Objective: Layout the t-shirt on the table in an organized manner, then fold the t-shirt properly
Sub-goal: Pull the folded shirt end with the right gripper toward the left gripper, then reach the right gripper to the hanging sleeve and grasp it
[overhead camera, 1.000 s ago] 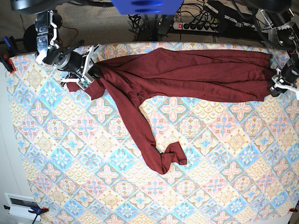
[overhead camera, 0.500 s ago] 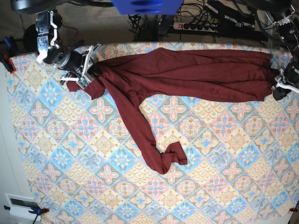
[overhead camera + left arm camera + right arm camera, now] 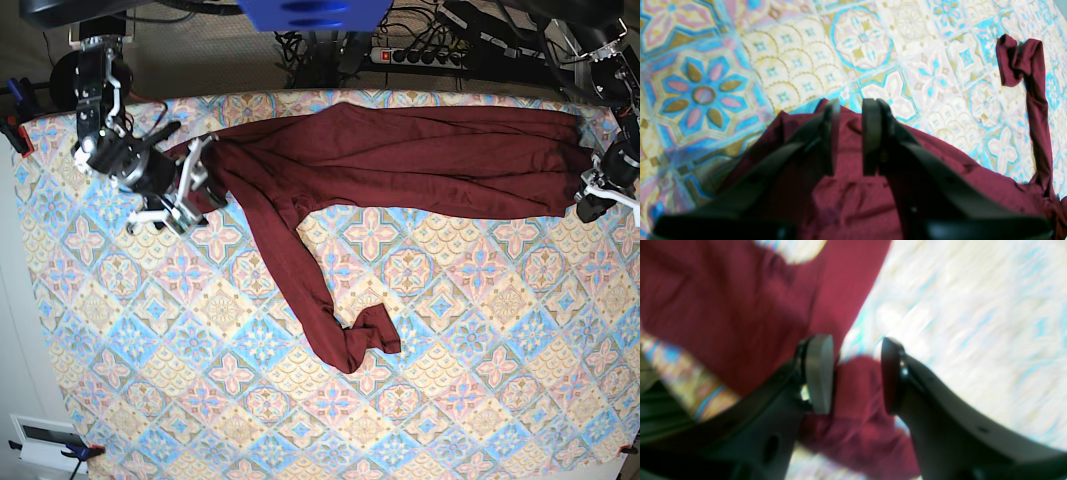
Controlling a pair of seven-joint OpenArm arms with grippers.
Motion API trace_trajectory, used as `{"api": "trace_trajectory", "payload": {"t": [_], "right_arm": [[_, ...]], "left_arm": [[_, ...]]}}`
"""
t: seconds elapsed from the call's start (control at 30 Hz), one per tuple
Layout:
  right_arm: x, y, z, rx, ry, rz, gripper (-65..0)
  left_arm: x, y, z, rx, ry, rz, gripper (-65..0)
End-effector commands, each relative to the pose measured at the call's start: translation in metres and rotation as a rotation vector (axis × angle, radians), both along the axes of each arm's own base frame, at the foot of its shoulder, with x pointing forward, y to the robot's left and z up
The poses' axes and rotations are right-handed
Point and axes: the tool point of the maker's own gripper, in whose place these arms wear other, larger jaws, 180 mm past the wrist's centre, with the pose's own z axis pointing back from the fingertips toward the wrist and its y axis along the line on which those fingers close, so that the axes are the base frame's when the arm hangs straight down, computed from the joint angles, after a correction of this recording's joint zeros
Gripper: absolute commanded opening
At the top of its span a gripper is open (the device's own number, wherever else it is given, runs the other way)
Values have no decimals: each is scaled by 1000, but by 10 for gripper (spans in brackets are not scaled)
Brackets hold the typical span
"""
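Observation:
The dark maroon t-shirt (image 3: 420, 160) lies stretched in a band along the far side of the table (image 3: 450, 380). A long twisted part runs toward the middle and ends in a curl (image 3: 360, 340), also seen in the left wrist view (image 3: 1023, 60). My right gripper (image 3: 197, 172) is at the shirt's left end. In the right wrist view its jaws (image 3: 857, 346) stand a little apart, with bunched shirt fabric (image 3: 857, 390) lying below the gap. My left gripper (image 3: 590, 200) is at the shirt's right end, with its jaws (image 3: 850, 110) nearly closed above the fabric edge (image 3: 846, 200).
A power strip (image 3: 420, 55) and cables lie behind the far table edge. Clamps sit at the table's far left corner (image 3: 15, 135). A white box (image 3: 40, 440) stands off the near left corner. Only the left gripper is close to a side edge of the table.
The right arm has swung toward the front and turned, staying at the shirt's left end. The left gripper and the rest of the shirt have hardly moved.

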Motion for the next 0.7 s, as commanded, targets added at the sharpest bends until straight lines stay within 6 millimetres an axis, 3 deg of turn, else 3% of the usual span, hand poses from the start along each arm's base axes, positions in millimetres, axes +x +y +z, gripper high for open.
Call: {"api": "trace_trajectory", "payload": {"t": [0.0,0.07,0.17,0.43,0.5,0.63,0.67], "right_arm": [[16,10,21,35,-72,31,-423],[38,19,28,46,-95,48,-423],[63,34,17,102,-57,36,-423],[107,66,-9,235,54,-21,-423],[113,73,-17,224,74,-29,-423],[142,67,-19,131,39,-48,-423],[146,75,-21,124,39,-44,-423]], "left_arm": [[6,5,15,21,-43,1,-538],[6,0,10,0,-44,8,-538],[5,-2,7,-7,-41,12,-538],[3,-8,2,-28,-40,17,-538],[3,-7,1,-27,-37,17,-538],[3,-7,1,-27,-37,17,-538],[3,-7,1,-27,-37,17,-538]]}}
